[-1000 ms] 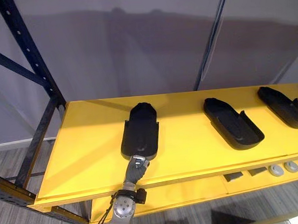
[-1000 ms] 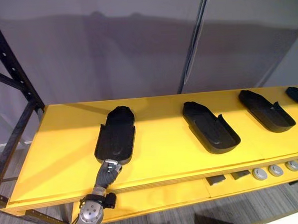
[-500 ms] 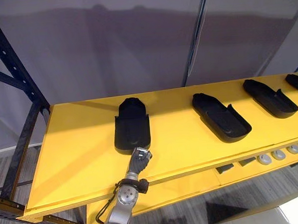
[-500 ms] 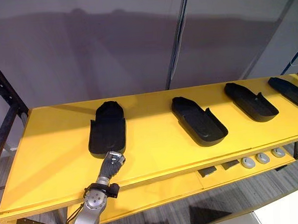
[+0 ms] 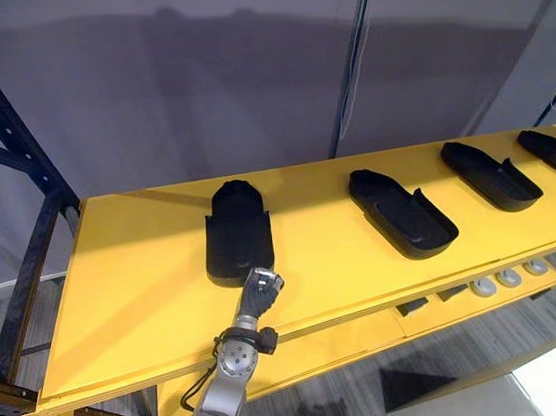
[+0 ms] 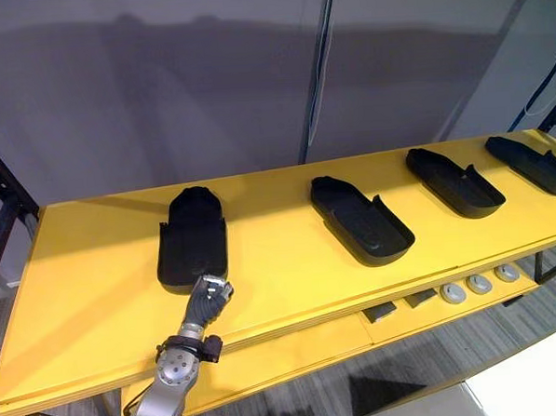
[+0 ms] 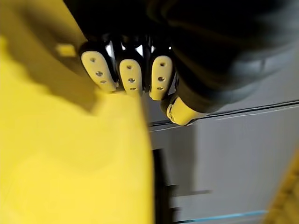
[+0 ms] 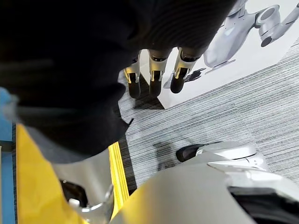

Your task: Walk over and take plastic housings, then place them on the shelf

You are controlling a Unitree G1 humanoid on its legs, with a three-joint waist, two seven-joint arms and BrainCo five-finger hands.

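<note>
Several black plastic housings lie in a row on the yellow shelf (image 5: 141, 271): the leftmost housing (image 5: 237, 233), a second housing (image 5: 399, 213), a third housing (image 5: 491, 175) and one more at the right edge (image 5: 547, 152). My left hand (image 5: 261, 288) rests on the shelf board at the near right corner of the leftmost housing, with its fingers (image 7: 130, 77) curled and nothing in them. My right hand (image 8: 154, 79) hangs over the grey floor, fingers relaxed and holding nothing.
A lower yellow level holds small round silver parts (image 5: 510, 278) and dark blocks (image 5: 414, 305). A black rack post (image 5: 23, 147) stands at the shelf's left end. A grey wall is behind. A white panel (image 8: 243, 42) stands on the floor at the right.
The camera has shifted, so more of the shelf's right end shows. My left hand stays at the near end of the leftmost housing, which still lies on the shelf.
</note>
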